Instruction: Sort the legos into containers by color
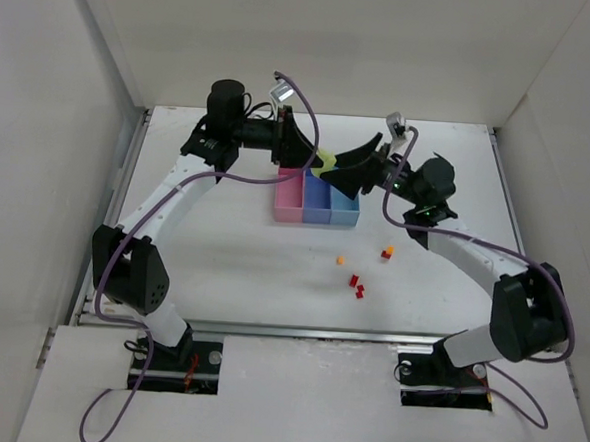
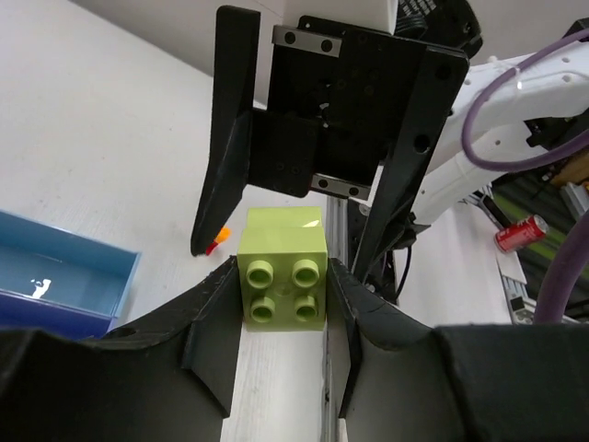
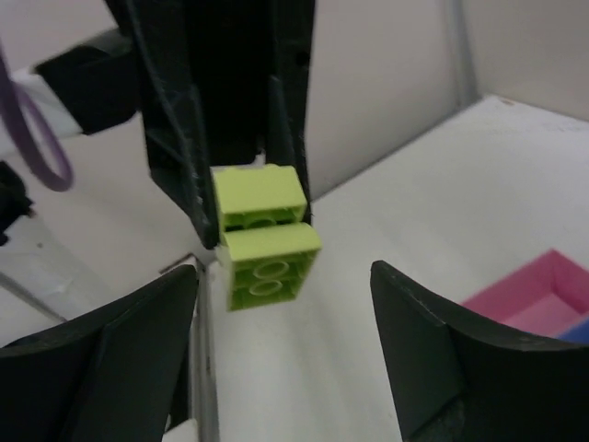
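Observation:
My left gripper [image 2: 281, 281] is shut on the lime-green lego [image 2: 282, 276], holding it in the air behind the containers [image 1: 317, 203], also seen from above [image 1: 325, 163]. In the right wrist view the lego [image 3: 267, 249] looks like two lime pieces joined, the upper one pinched by the left fingers [image 3: 189, 175]. My right gripper [image 3: 283, 269] is open and empty, facing the lego at close range, jaws wide on either side of it. The bins are pink [image 1: 288, 203], blue [image 1: 318, 204] and teal [image 1: 345, 208]. Small red [image 1: 353, 281] and orange [image 1: 340, 259] legos lie on the table in front of them.
An orange-and-red pair of legos [image 1: 386, 253] and another red one [image 1: 361, 293] lie nearby. White walls enclose the table on the left, back and right. The two arms meet above the back of the bins. A pink bin corner [image 3: 543, 290] shows in the right wrist view.

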{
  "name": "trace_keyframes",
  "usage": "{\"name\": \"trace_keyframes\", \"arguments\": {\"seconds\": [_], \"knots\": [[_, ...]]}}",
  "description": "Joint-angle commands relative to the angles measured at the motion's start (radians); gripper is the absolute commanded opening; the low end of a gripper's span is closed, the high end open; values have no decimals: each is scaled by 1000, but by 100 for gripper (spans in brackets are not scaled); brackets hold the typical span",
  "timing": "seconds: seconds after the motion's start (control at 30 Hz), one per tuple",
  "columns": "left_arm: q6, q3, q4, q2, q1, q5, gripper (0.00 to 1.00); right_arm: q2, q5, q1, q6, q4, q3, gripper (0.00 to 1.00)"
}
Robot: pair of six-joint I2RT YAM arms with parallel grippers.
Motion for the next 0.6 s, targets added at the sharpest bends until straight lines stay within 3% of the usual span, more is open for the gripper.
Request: {"name": "trace_keyframes", "arguments": {"seconds": [0.0, 0.07, 0.13, 0.3, 0.43, 0.5, 0.57], "knots": [[-27, -9, 68, -20, 6, 50, 0, 71, -90, 3, 219, 415, -25, 80], [-10, -9, 53, -20, 6, 50, 0, 137, -115, 3, 320, 545, -25, 75], [2, -9, 53, -20, 6, 40, 0, 169, -126, 3, 356, 563, -13, 63], [38, 10, -10, -20, 6, 31, 0, 151, -101, 13, 356, 587, -22, 55], [90, 10, -61, -20, 6, 22, 0, 83, -92, -7, 249, 428, -22, 52], [90, 10, -61, -20, 6, 22, 0, 73, -92, -7, 205, 354, 10, 39], [90, 19, -72, -20, 6, 13, 0, 62, -115, -7, 181, 313, 30, 34]]}}
